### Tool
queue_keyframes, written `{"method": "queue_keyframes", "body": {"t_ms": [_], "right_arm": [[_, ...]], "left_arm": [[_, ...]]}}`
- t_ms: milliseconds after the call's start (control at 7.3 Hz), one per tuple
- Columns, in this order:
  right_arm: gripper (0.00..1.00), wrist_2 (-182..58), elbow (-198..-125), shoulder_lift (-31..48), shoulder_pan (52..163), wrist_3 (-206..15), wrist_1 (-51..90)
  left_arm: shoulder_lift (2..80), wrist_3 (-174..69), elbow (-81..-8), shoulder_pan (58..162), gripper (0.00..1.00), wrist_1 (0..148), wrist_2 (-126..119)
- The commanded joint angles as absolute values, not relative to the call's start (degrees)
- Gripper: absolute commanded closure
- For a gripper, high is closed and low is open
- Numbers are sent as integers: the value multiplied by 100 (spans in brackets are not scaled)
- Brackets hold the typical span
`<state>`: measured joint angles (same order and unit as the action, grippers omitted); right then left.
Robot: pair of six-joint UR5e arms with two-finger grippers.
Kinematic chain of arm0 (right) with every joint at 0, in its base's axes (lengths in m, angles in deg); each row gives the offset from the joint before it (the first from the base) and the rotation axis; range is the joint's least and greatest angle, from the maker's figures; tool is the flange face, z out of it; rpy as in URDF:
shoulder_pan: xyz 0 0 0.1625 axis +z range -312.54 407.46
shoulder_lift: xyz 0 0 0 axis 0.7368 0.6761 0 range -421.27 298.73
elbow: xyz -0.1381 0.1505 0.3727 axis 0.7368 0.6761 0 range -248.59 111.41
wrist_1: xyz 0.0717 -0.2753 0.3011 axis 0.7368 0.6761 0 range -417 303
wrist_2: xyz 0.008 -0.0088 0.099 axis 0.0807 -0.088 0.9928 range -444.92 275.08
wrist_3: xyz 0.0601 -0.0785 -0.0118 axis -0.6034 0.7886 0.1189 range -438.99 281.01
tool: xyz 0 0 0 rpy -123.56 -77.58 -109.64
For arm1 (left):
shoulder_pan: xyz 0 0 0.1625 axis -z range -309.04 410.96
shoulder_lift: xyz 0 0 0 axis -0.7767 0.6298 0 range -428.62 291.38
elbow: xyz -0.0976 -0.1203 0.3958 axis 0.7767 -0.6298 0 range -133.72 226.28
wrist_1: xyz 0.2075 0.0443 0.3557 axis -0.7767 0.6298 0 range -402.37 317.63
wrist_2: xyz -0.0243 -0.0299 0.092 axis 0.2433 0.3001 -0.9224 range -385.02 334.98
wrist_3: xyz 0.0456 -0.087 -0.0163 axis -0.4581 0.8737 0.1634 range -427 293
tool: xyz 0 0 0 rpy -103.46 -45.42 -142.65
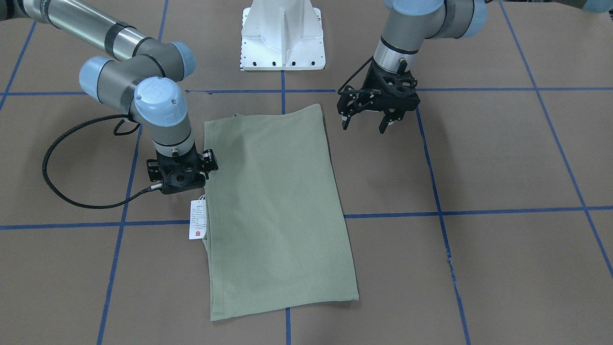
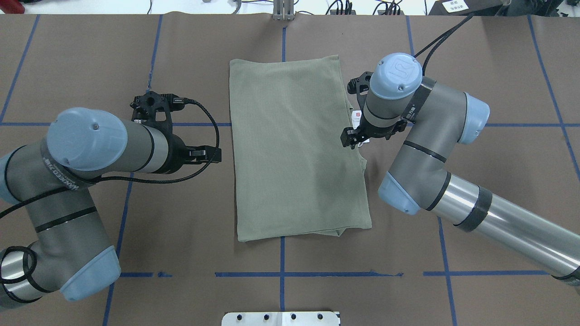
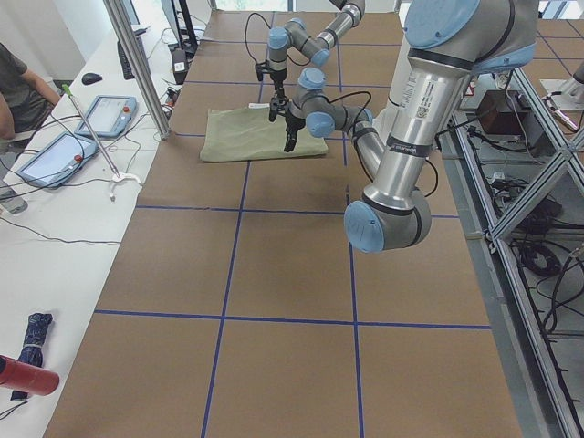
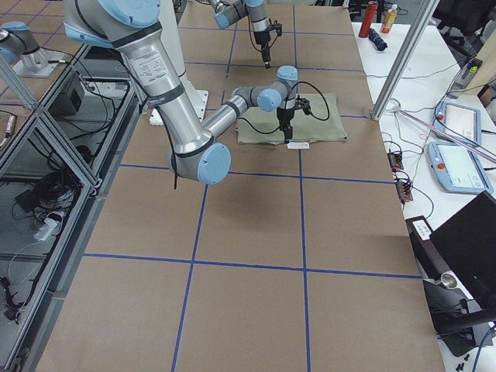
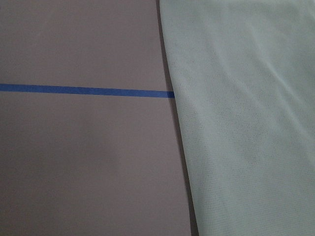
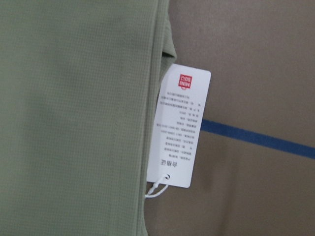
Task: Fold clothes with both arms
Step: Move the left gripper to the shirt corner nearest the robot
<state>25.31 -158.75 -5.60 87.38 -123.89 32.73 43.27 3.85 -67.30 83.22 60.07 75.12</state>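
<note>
One white pedestal [image 1: 283, 33] stands at the robot-side edge of the table [image 2: 476, 217], whose brown top is crossed by blue tape lines [image 2: 317, 274]. Past it lies the one shirt [image 2: 294, 149], about midway between the pedestal and the table's far edge, its long sides running toward that edge. It is sage green, a fine ribbed knit, folded flat into a long rectangle a little wider at the near end. A lower layer peeps out along its right side and at the near right corner. One white hang tag [image 1: 198, 219] with a red mark and small print sticks out from the shirt's right long side on a white string and lies flat on the table.

Two arms flank the shirt. The right arm [image 2: 430, 122] points straight down just beside the right long side, over the tag. Its jaws are wide apart and hold nothing. The left arm [image 2: 86, 140] hangs above bare table off the left long side, clear of the cloth. Its jaws stand wide apart and hold nothing.
</note>
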Motion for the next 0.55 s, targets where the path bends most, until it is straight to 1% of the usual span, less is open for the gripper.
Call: {"method": "queue_keyframes", "body": {"t_ms": [0,137,411], "right_arm": [[0,2643,-15876,-765,8886,-12425,3143],[0,2896,-16068,-696,8903,-12486,3064],[0,2942,-16743,-249,8912,-12504,3072]], "left_arm": [[4318,471,-6675,8304,0,6072,7526],[4274,872,-6675,8191,0,6307,7622],[4317,2267,-6675,7272,0,6450,7571]]}}
